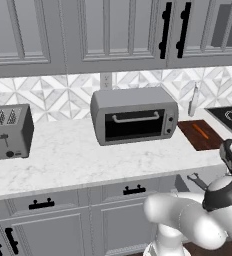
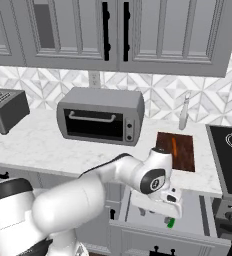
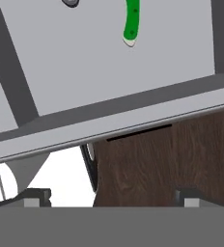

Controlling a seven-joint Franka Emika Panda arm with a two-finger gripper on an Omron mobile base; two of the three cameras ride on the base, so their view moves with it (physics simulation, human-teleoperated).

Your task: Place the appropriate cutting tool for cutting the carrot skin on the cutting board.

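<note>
The hand [image 2: 169,214] is being held over an open drawer [image 2: 188,210] below the counter [image 1: 78,155], its fingers spread wide and pinching nothing. In the hand view, the drawer's pale floor is being looked down on, with a green-handled item [image 3: 132,21] lying near the far end. The peeler cannot be made out with certainty (a dark shape at the hand view's top edge is too cropped to tell). The cutting board [image 2: 180,155] is lying on the counter beside the toaster oven [image 2: 100,116], with the carrot [image 2: 174,145] resting on it. The chief risk is judged to be a wrong pick: the green-handled item is lying plainly in sight and could be grasped instead. The drawer's front wall could also be struck during a descent.
</note>
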